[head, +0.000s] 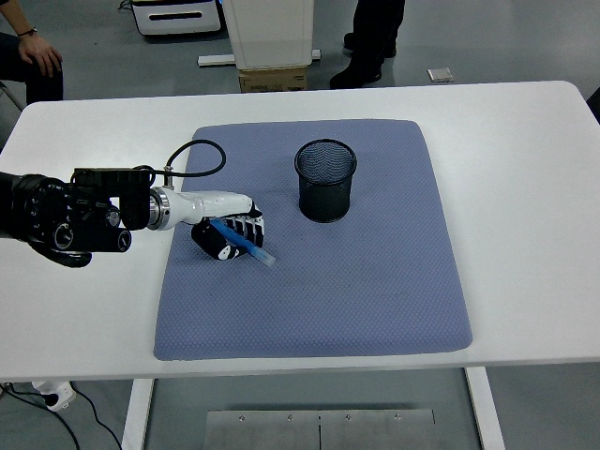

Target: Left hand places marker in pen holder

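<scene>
A blue marker (246,244) is held at a slant over the blue-grey mat (375,281), its tip pointing down and right. My left hand (228,233) is over the marker's upper end, over the mat's left part, with its fingers curled around the marker. The black mesh pen holder (325,180) stands upright on the mat, up and to the right of the hand, about a hand's width away. The right arm is out of view.
The white table (525,169) surrounds the mat. A black cable (202,150) loops from my left wrist over the mat's left edge. A person sits at the top left (33,56), another stands at the top (370,42), beside a white cabinet (272,37).
</scene>
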`<state>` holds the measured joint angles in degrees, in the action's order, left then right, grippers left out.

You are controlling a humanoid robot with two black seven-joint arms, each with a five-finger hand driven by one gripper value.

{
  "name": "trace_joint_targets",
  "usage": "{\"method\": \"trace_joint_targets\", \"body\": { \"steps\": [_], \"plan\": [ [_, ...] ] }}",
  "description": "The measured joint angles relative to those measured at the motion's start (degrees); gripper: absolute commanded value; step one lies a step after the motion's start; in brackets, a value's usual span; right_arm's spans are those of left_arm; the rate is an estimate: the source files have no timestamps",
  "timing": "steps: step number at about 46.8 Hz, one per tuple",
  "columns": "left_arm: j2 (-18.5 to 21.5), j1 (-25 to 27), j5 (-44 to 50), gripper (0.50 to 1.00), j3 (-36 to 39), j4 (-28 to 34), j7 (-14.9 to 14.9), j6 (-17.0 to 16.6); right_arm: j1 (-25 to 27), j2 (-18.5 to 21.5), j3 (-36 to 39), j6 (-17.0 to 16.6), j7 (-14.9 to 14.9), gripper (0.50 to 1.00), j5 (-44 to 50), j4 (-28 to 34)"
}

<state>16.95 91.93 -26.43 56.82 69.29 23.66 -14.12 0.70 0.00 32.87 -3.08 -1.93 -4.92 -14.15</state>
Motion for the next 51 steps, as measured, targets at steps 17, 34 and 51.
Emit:
{"method": "trace_joint_targets", "body": {
  "steps": [17, 34, 51],
  "plan": [
    [0.66, 0.81, 0.85, 0.5, -0.29, -0.04, -0.02, 0.24, 0.0, 0.0, 0.0, 0.0, 0.0, 1.0, 0.0, -0.01],
    [1.14, 1.88, 3.44, 0.5, -0.68, -0.04, -0.02, 0.55, 0.0, 0.0, 0.0, 0.0, 0.0, 1.0, 0.0, 0.0],
    [2.81, 5.05, 4.29, 0.5, -2.73, 0.05, -0.01, 2.49, 0.0, 0.0, 0.0, 0.01, 0.0, 1.0, 0.0, -0.01]
  ]
}}
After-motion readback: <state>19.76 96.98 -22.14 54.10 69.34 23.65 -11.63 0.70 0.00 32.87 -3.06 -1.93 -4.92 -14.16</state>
